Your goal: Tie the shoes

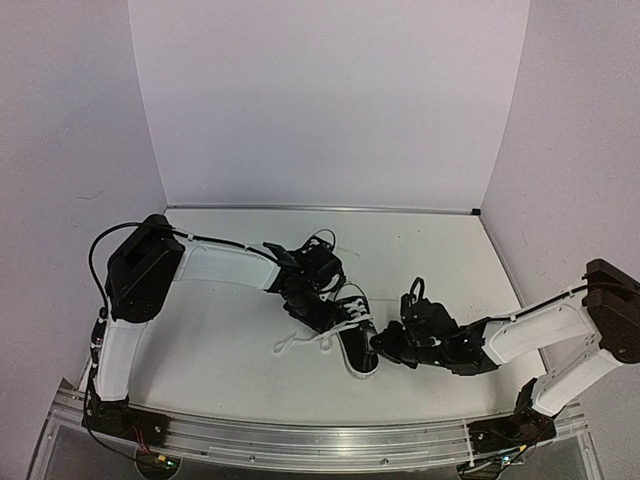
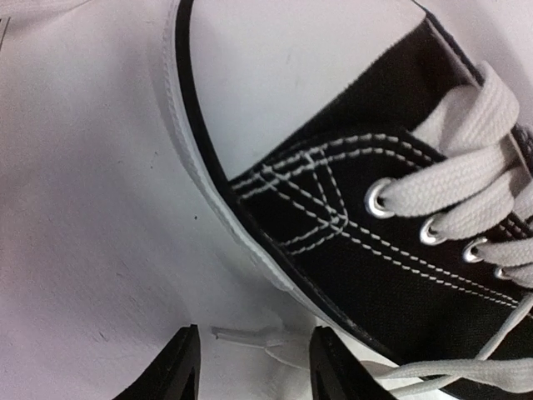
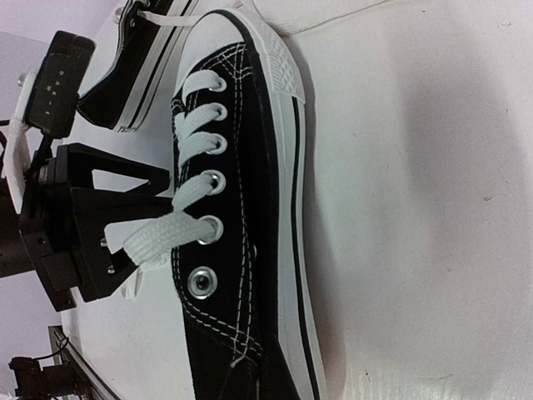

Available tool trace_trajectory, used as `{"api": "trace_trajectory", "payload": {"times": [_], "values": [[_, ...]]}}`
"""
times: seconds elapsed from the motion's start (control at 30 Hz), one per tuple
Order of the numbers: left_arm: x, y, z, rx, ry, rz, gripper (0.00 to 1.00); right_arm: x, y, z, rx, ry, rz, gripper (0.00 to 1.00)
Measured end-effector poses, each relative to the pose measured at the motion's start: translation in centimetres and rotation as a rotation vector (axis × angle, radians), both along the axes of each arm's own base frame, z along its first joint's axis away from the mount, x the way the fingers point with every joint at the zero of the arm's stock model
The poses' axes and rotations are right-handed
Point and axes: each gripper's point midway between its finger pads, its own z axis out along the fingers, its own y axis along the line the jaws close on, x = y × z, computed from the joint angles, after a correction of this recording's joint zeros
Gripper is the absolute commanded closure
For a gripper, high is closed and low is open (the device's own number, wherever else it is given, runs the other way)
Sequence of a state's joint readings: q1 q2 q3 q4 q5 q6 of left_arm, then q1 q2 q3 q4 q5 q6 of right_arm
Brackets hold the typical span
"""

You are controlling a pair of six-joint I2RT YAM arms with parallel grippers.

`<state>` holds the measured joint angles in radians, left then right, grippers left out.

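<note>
A black canvas shoe (image 1: 357, 340) with a white sole stands on its sole near the middle of the tabletop (image 1: 230, 330), lying lengthwise from near to far between the two arms. Its white laces (image 1: 300, 343) trail loose across the tabletop to its left.

The left tool (image 2: 254, 358) is low at the shoe's left side, beside the eyelets, with its fingers spread apart. A lace tip (image 2: 237, 336) lies on the tabletop between them and is not gripped.

The right wrist view shows one broad lace running from an eyelet out toward the left tool. It also shows a second shoe (image 3: 125, 75) just beyond the first, partly hidden by that tool.

The right tool (image 1: 385, 348) sits just beside the first shoe's right side. Its fingers do not show clearly, so I cannot tell how far it is open or whether it has hold of anything.
</note>
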<state>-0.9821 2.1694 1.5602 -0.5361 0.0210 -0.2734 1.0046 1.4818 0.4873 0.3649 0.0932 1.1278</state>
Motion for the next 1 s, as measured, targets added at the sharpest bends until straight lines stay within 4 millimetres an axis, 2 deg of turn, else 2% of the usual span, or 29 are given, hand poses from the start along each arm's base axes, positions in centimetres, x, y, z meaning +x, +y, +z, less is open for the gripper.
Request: {"api": "trace_trajectory", "payload": {"times": [0.07, 0.27, 0.3, 0.53, 0.7, 0.77, 0.87, 1.0], "values": [[0.0, 0.2, -0.1, 0.026, -0.009, -0.002, 0.64, 0.0, 0.0, 0.0, 0.001, 0.000, 0.000, 1.00], [-0.3, 1.5, -0.5, 0.089, -0.003, 0.010, 0.97, -0.1, -0.1, -0.2, -0.002, 0.002, 0.000, 1.00], [-0.3, 1.6, -0.5, 0.096, -0.002, 0.014, 1.00, -0.1, -0.1, -0.2, -0.003, 0.002, 0.000, 1.00], [0.4, 2.7, -0.4, 0.074, 0.019, 0.049, 1.00, -0.2, 0.4, -0.7, 0.004, 0.012, 0.018, 1.00], [2.6, 6.0, 0.0, 0.106, 0.016, 0.128, 1.00, -0.4, 1.1, -1.5, 0.003, 0.020, 0.044, 1.00], [3.8, 7.5, 1.0, 0.118, -0.008, 0.167, 1.00, -0.3, 1.7, -1.5, 0.004, 0.015, 0.060, 1.00], [6.0, 9.2, 4.0, 0.091, -0.062, 0.223, 1.00, 0.0, 3.0, -1.7, 0.000, 0.010, 0.079, 1.00], [9.4, 11.5, 10.8, -0.017, -0.159, 0.306, 1.00, 0.5, 4.7, -1.9, -0.001, 0.004, 0.093, 1.00]]}}
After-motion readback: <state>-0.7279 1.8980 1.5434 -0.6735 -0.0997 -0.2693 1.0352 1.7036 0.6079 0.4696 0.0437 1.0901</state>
